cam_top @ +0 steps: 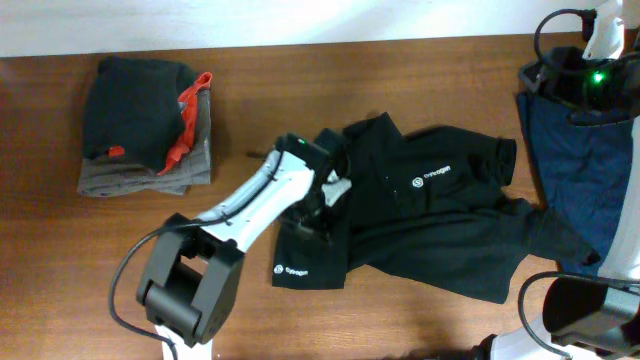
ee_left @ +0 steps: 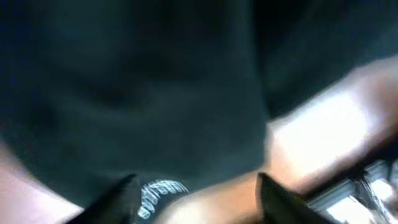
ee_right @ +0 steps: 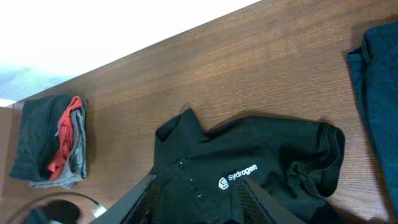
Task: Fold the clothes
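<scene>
The black collared shirt [cam_top: 430, 225] lies crumpled right of the table's middle, chest logo up, one sleeve with white hem text at the front left. My left gripper [cam_top: 320, 210] is down over that left sleeve. In the blurred left wrist view its jaws [ee_left: 199, 199] are apart, with black fabric [ee_left: 137, 93] filling the frame and the white hem text near the left finger. My right gripper [ee_right: 199, 205] is open and empty, high above the table. The right arm [cam_top: 592, 75] shows at the far right edge.
A folded stack of dark grey and red clothes [cam_top: 145, 125] sits at the back left, also in the right wrist view [ee_right: 53, 140]. A blue garment [cam_top: 580, 170] lies at the right edge, also in the right wrist view [ee_right: 382, 81]. The table is brown wood [cam_top: 400, 80].
</scene>
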You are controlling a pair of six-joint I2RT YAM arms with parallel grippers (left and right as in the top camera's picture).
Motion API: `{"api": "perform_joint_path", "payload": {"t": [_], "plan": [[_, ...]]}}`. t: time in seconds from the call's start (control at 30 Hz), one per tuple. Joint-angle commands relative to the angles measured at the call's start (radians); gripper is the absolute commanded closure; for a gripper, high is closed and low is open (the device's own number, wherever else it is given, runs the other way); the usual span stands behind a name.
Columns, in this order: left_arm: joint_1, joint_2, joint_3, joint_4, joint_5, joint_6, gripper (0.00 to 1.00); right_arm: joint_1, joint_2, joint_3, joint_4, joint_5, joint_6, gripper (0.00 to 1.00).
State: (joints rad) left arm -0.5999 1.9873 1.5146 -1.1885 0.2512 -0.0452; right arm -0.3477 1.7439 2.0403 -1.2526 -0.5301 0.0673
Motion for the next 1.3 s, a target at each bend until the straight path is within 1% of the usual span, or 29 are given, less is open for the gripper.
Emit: {"api": "perform_joint_path", "payload": {"t": [0.0,0.1,0.2,0.27,0.37,0.5,0.53,0.57,0.6,0.63,0.67,0.73,0.8,0.83,0.9,0.93,1.0,1.1,1.23,1.27], "plan": [[0.067,-0.030,0.023,0.134,-0.196,0.001,0.29,0.007,-0.002,0.000,0.003,0.023,-0.007,0.55],[0.104,0.004,0.023,0.208,-0.214,0.039,0.30,0.007,-0.002,0.000,-0.005,0.023,-0.007,0.55],[0.132,0.054,0.023,0.208,-0.210,0.066,0.31,0.007,-0.002,0.000,-0.016,0.024,-0.007,0.54],[0.147,0.083,0.023,0.208,-0.179,0.096,0.35,0.007,-0.002,0.000,-0.016,0.023,-0.007,0.55],[0.164,0.109,0.023,0.225,-0.137,0.108,0.35,0.007,-0.002,0.000,-0.016,0.023,-0.007,0.55],[0.164,0.136,0.023,0.241,-0.064,0.188,0.39,0.007,-0.002,0.000,-0.015,0.023,-0.007,0.55],[0.163,0.141,0.023,0.238,-0.053,0.201,0.43,0.007,-0.002,0.000,-0.015,0.023,-0.007,0.55],[0.162,0.153,0.023,0.233,-0.066,0.201,0.64,0.007,-0.002,0.000,-0.016,0.023,-0.007,0.55],[0.162,0.154,0.023,0.231,-0.074,0.200,0.78,0.007,-0.002,0.000,-0.016,0.024,-0.007,0.54],[0.166,0.158,0.023,0.230,-0.083,0.198,0.97,0.007,-0.002,0.000,-0.016,0.024,-0.007,0.54],[0.171,0.158,0.023,0.230,-0.101,0.180,0.99,0.007,-0.002,0.000,-0.016,0.026,-0.007,0.54],[0.185,0.156,0.023,0.224,-0.167,0.111,0.99,0.007,-0.002,0.000,-0.016,0.034,-0.007,0.54],[0.211,0.152,0.023,0.196,-0.257,0.011,1.00,0.007,-0.002,0.000,-0.017,0.039,-0.007,0.54],[0.237,0.150,0.023,0.169,-0.306,-0.046,0.99,0.007,-0.002,0.000,-0.017,0.041,-0.007,0.54],[0.301,0.148,0.023,0.109,-0.365,-0.110,0.99,0.007,-0.002,0.000,-0.019,0.046,-0.007,0.54],[0.333,0.148,0.023,0.084,-0.387,-0.129,0.99,0.007,-0.002,-0.003,-0.019,0.046,-0.007,0.51],[0.385,0.148,0.023,0.048,-0.410,-0.143,0.99,0.007,-0.002,-0.010,-0.019,0.046,-0.007,0.47],[0.481,0.146,0.023,0.000,-0.410,-0.144,0.99,0.010,0.016,-0.032,-0.019,0.046,-0.007,0.46],[0.515,0.119,0.023,-0.008,-0.415,-0.145,1.00,0.045,0.058,-0.092,-0.011,0.082,-0.011,0.46],[0.516,0.092,0.023,-0.008,-0.417,-0.145,0.99,0.074,0.079,-0.135,0.012,0.101,-0.012,0.46]]}}
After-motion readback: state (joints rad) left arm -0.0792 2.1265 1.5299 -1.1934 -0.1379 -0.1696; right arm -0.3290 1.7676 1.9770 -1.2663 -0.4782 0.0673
